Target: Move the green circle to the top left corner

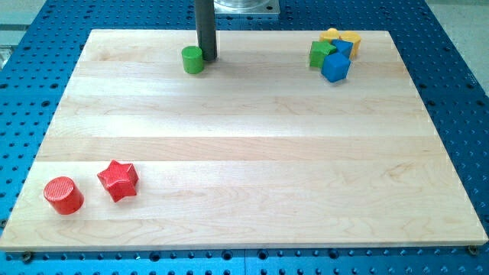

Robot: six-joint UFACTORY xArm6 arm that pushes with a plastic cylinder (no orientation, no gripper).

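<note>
The green circle (192,59) is a short green cylinder near the top edge of the wooden board (244,145), left of centre. My rod comes down from the view's top, and my tip (207,58) rests on the board right against the green circle's right side. The board's top left corner (95,34) lies well to the left of the green circle.
A red cylinder (63,195) and a red star (118,180) sit at the bottom left. At the top right, a cluster holds a green block (321,53), a blue block (335,67), another blue block (344,47) and yellow blocks (341,37).
</note>
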